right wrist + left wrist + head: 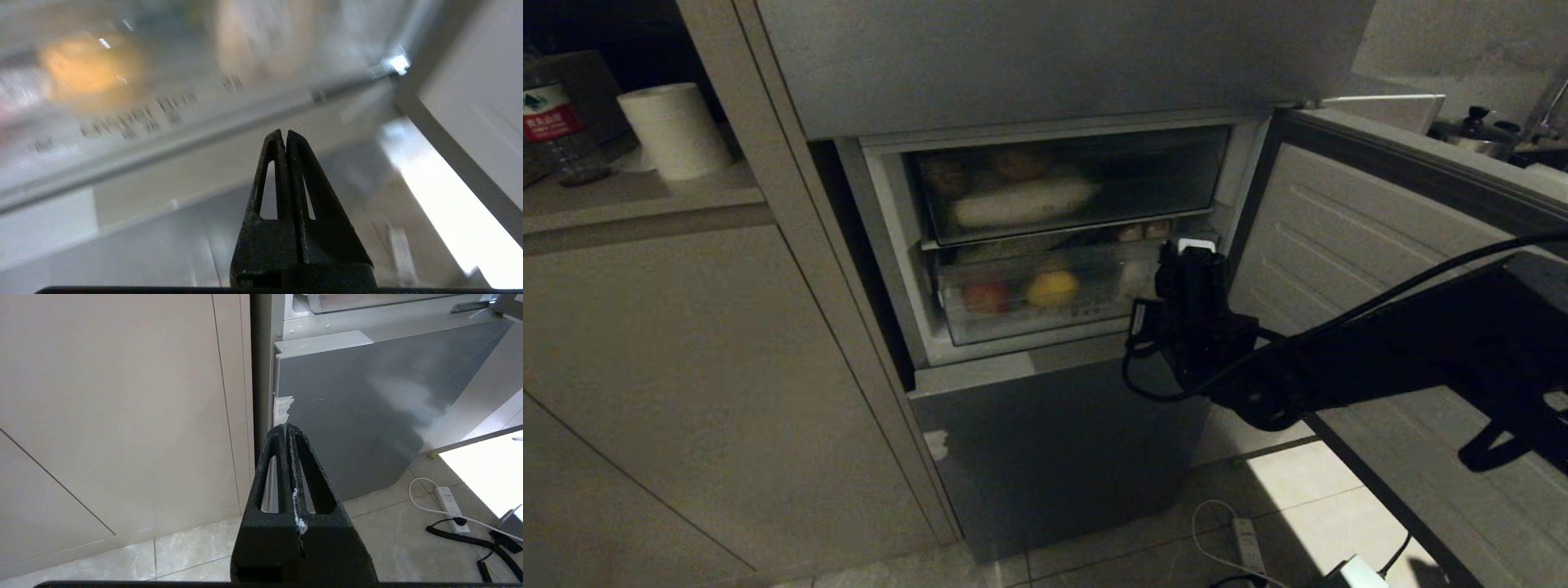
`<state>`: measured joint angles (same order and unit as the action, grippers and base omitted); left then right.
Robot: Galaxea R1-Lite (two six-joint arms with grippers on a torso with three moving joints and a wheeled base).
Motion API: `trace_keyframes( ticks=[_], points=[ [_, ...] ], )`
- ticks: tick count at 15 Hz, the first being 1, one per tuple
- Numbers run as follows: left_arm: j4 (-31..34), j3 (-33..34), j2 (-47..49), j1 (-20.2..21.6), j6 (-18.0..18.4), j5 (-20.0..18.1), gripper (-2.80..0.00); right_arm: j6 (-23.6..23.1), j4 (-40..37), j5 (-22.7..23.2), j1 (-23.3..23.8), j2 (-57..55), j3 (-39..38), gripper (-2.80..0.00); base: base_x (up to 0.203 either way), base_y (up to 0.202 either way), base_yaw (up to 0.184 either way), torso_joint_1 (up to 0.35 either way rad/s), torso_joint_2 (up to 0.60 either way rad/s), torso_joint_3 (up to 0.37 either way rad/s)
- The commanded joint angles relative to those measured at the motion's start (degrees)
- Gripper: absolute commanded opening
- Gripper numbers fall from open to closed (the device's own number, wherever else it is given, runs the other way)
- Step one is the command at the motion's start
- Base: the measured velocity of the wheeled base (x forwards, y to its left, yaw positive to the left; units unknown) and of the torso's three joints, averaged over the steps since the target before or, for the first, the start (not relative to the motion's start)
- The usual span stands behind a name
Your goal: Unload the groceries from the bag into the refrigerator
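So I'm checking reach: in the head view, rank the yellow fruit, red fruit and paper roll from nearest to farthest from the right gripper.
1. Yellow fruit: lower drawer, just left of the right gripper.
2. Red fruit: same drawer, further left.
3. Paper roll: on the counter at far left, outside the fridge.

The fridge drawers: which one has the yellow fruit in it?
The lower clear drawer holds the yellow fruit, beside a red one. The upper drawer holds a long pale item instead.

Refrigerator (1054, 457): brushed grey steel, matt. Drawers (1045, 306): clear glossy plastic. Floor (196, 555): smooth marbled tile. Paper roll (674, 131).
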<state>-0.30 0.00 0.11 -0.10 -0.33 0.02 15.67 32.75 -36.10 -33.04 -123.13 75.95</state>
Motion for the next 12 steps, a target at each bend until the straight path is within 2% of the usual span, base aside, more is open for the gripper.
trace_keyframes(
  ticks=[1, 3, 8, 10, 12],
  points=[
    [0.0, 0.0, 0.0, 0.0, 0.0, 0.0, -2.80, 1.4, -4.6, -0.9, -0.8, 5.1, -1.3, -2.80, 0.000, 0.000, 0.000, 0.000, 0.00, 0.000],
    [0.0, 0.0, 0.0, 0.0, 0.0, 0.1, -2.80, 3.6, -12.1, -1.1, -1.2, 12.2, -4.9, -2.80, 0.000, 0.000, 0.000, 0.000, 0.00, 0.000],
    [0.0, 0.0, 0.0, 0.0, 0.0, 0.1, -2.80, 9.5, -37.6, 1.8, -1.5, 32.4, -15.4, -2.80, 0.000, 0.000, 0.000, 0.000, 0.00, 0.000],
    [0.0, 0.0, 0.0, 0.0, 0.0, 0.0, -2.80, 9.9, -41.7, 3.2, -1.6, 39.8, -22.8, -2.80, 0.000, 0.000, 0.000, 0.000, 0.00, 0.000],
    [0.0, 0.0, 0.0, 0.0, 0.0, 0.0, -2.80, 9.2, -43.5, 6.5, -1.6, 47.8, -29.8, -2.80, 0.000, 0.000, 0.000, 0.000, 0.00, 0.000]
  ],
)
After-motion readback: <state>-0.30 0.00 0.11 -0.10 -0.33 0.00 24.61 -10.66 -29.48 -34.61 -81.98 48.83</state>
